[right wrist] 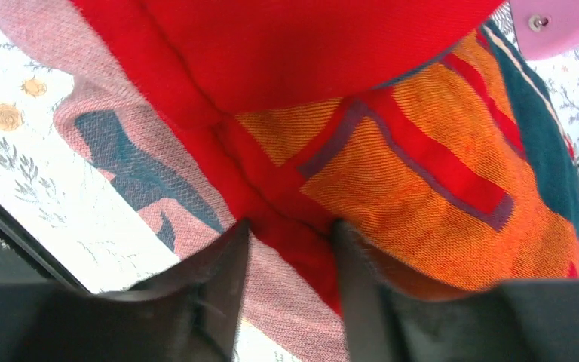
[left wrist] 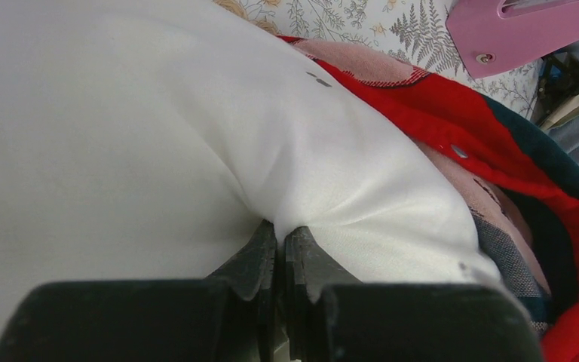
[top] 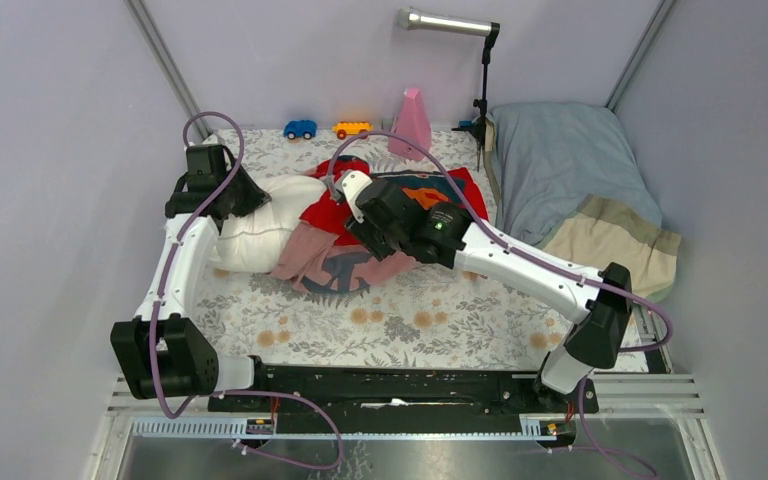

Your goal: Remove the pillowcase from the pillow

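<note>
on the floral desk (top: 380,320) the white pillow (top: 260,230) sticks partway out of the pillowcase (top: 322,214), its right end inside the case's turned-back pink mouth. left hand (left wrist: 280,240) is pinched tight on pillow fabric; right hand (right wrist: 290,245) is closing on a red pillowcase fold.

From above, you can see the fingertips of the left gripper (left wrist: 280,235) and the right gripper (right wrist: 290,230); neither wrist covers its own. The right end of the pillow (top: 260,225) is hidden inside the pillowcase (top: 325,215). In the left wrist view, the pillow runs off the top and left edges.
</note>
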{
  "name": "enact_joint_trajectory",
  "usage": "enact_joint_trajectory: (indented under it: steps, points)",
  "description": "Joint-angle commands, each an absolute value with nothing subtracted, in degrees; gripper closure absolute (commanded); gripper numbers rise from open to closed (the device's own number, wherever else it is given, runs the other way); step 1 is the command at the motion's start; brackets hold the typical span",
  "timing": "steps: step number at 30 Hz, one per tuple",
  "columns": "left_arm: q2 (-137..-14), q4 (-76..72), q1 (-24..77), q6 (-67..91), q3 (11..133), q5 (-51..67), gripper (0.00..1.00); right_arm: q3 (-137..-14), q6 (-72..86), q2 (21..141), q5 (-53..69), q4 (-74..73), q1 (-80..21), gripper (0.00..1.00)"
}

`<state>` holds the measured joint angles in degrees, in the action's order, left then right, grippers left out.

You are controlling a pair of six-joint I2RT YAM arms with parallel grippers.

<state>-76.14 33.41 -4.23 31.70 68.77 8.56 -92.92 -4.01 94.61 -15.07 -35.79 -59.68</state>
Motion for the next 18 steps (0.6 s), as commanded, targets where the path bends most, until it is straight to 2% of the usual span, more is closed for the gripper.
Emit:
enact_joint_trajectory:
  steps: [1,5,6,9,13,18]
  points:
    - [-75.96,31.99,-4.00,30.95,67.83,7.40,0.96,-92.18,-4.05,91.93,-22.30,-34.56,-59.89,0.63]
    - [-75.70,31.99,-4.03,30.94,67.76,7.05,0.95,-86.97,-3.32,87.94,-31.84,-29.95,-59.86,0.96]
    - [-75.62,31.99,-4.05,30.94,67.76,6.91,0.96,-85.07,-2.73,86.31,-36.31,-27.79,-59.69,1.00]
    - [-75.00,32.05,-4.04,31.00,67.72,5.67,0.96,-80.47,1.64,80.28,-41.33,-22.25,-55.02,1.00]
    - [-73.49,32.04,-4.04,31.13,67.59,2.94,0.96,-73.51,9.25,69.78,-33.74,-16.74,-44.71,1.00]
    - [-72.24,32.06,-4.14,31.94,67.30,0.74,0.95,-70.80,13.72,62.43,-46.84,-14.73,-38.45,1.00]
